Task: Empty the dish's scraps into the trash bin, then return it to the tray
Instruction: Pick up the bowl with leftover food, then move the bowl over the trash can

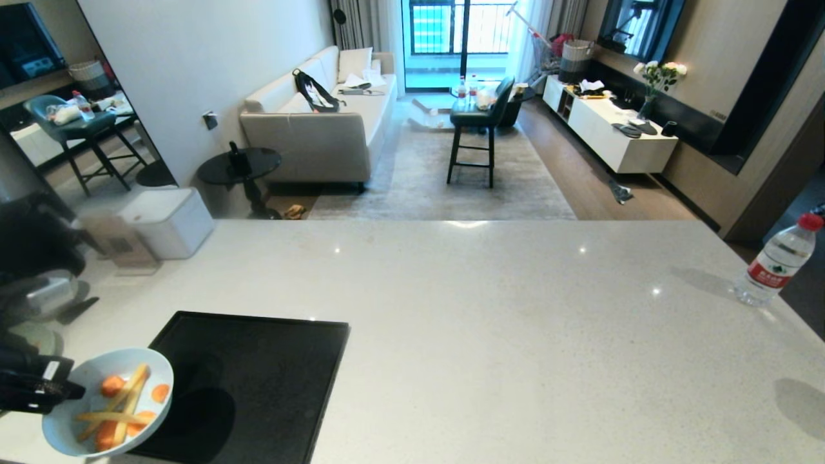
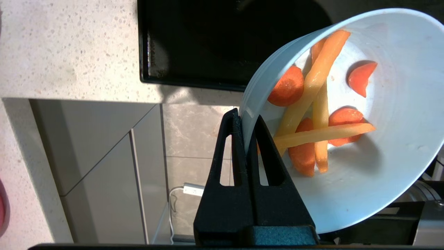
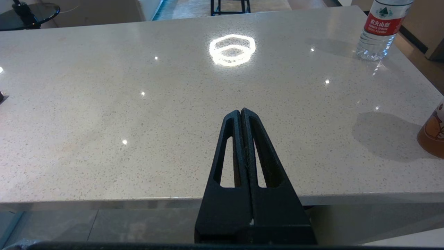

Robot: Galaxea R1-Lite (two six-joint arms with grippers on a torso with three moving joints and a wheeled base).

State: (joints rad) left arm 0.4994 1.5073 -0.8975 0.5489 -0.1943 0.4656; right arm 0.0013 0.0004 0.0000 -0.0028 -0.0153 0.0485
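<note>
Off the counter's near-left corner, beside the tray [image 1: 258, 380], the left gripper [image 2: 247, 119] pinched the rim of the dish [image 1: 71, 428], tilted with its mouth facing up toward the camera; the scraps [image 1: 122, 409] lay lengthwise toward the rim. The right gripper [image 3: 240, 113] hung closed, empty.

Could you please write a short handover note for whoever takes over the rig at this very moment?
Left pincer: shut on the rim of the dish, held off the counter's near left corner, beside the tray.
Right pincer: shut, empty, parked at the near edge of the counter.
Scraps: all in the dish.
Trash bin: not in view.
Done: dish lifted from the tray.
Left: find the bin, tip out the scraps, set the dish back on the tray.
</note>
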